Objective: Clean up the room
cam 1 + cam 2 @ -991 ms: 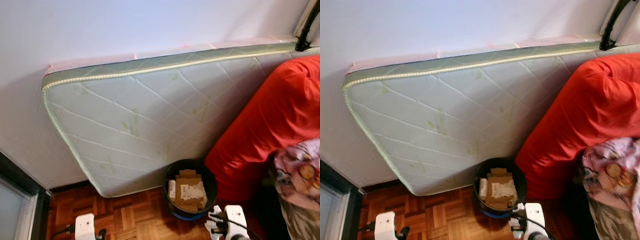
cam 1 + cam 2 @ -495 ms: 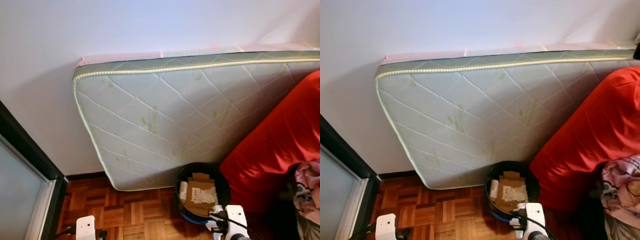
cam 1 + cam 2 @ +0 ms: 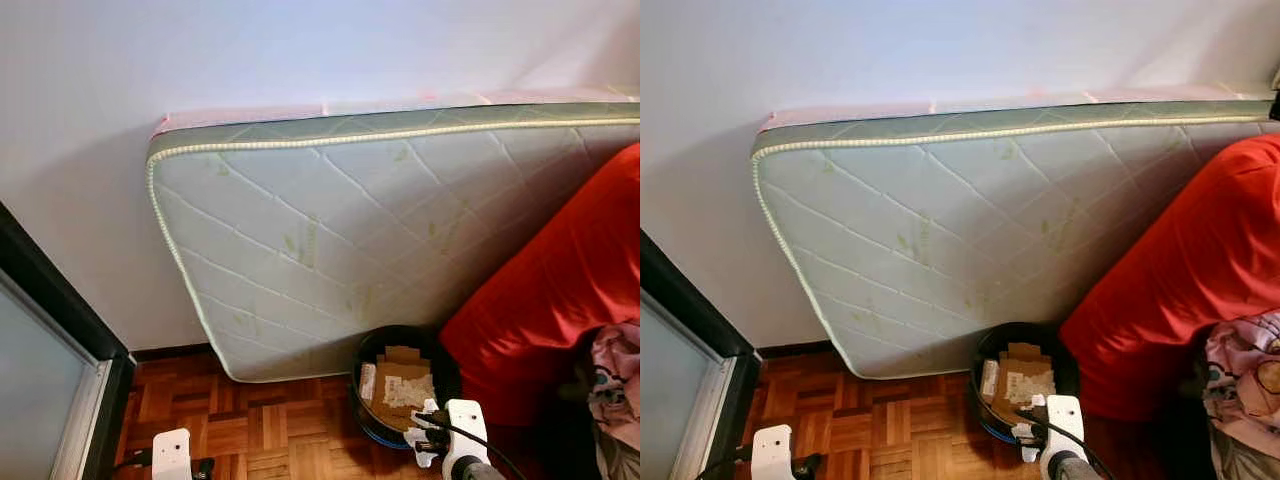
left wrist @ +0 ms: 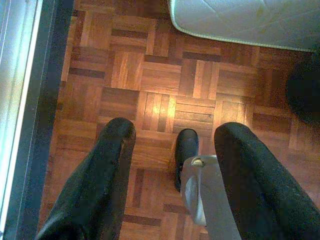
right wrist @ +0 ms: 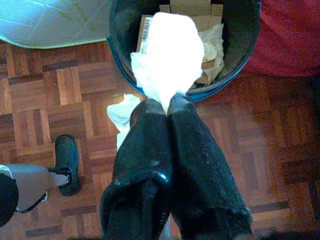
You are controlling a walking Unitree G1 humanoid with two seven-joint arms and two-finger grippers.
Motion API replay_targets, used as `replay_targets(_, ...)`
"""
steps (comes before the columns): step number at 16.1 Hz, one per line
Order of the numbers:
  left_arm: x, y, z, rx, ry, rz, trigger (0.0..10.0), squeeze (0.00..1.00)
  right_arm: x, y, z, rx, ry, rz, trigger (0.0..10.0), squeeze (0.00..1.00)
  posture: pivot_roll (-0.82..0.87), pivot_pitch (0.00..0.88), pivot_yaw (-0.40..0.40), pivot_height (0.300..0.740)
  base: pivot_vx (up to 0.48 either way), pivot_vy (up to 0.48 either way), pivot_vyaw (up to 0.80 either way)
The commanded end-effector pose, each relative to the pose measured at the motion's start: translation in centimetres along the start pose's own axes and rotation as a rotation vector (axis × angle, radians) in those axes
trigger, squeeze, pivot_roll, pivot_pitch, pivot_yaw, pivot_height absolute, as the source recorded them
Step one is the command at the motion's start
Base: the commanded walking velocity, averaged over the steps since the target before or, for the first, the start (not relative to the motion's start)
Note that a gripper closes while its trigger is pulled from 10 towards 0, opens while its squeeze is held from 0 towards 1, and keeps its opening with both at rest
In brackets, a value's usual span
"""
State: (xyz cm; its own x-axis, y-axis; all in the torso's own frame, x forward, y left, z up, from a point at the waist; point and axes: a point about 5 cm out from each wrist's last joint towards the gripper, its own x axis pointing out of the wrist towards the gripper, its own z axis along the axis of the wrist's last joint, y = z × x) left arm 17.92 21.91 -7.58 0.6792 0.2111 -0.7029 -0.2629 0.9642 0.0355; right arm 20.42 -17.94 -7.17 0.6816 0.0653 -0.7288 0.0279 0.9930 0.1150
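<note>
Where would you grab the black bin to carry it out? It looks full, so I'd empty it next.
Grip the black bin by its rim on the floor-facing side, coming from above. The mattress stands behind it and the red bedding presses its right, and cardboard fills the middle.

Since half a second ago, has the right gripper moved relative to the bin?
Yes. The right gripper, shut on a white tissue, has moved slightly toward the bin; its wrist now overlaps the near rim more, while the bin and mattress stay put.
</note>
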Motion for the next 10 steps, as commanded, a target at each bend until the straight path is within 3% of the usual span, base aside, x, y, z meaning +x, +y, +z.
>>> replay_targets(1, -0.1, 0.0, -0.2, -0.006, 0.006, -0.003, 10.0, 0.0, 0.0, -0.1, -0.1, 0.015, -0.002, -0.009, 10.0, 0.0, 0.02, 0.067, -0.045, 0.74, 0.0, 0.0, 0.0)
replay_targets(5, -0.1, 0.1, -0.4, -0.005, 0.018, -0.005, 10.0, 0.0, 0.0, -0.2, 0.3, 0.024, -0.019, -0.015, 10.0, 0.0, 0.02, 0.068, -0.044, 0.74, 0.0, 0.0, 0.0)
replay_targets(10, -0.1, 0.2, -0.5, -0.008, 0.029, -0.005, 10.0, 0.0, 0.2, 0.0, 1.1, 0.026, -0.049, -0.006, 10.0, 0.0, 0.02, 0.067, -0.045, 0.74, 0.254, 0.0, 0.0)
